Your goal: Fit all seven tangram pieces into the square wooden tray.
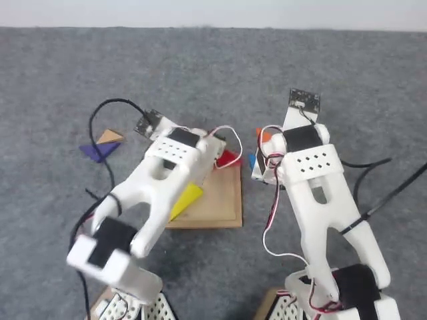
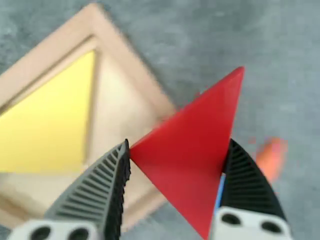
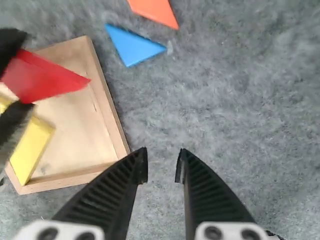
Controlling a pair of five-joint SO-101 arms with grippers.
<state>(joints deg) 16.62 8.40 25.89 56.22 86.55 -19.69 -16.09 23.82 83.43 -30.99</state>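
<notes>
Left wrist view | left gripper [image 2: 178, 150] clamps red triangle [image 2: 200, 120] over tray [image 2: 132, 65] corner, bare slot toward yellow triangle [image 2: 50, 120] | right gripper [image 3: 162, 162] barely parted, empty.

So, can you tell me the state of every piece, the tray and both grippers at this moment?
left gripper: shut on the red triangle.
red triangle: held up, not yet in the tray.
yellow triangle: lying in the tray.
wooden tray: flat on the carpet, mostly unfilled.
blue triangle: loose on the carpet.
orange piece: loose on the carpet.
right gripper: open, empty.
</notes>
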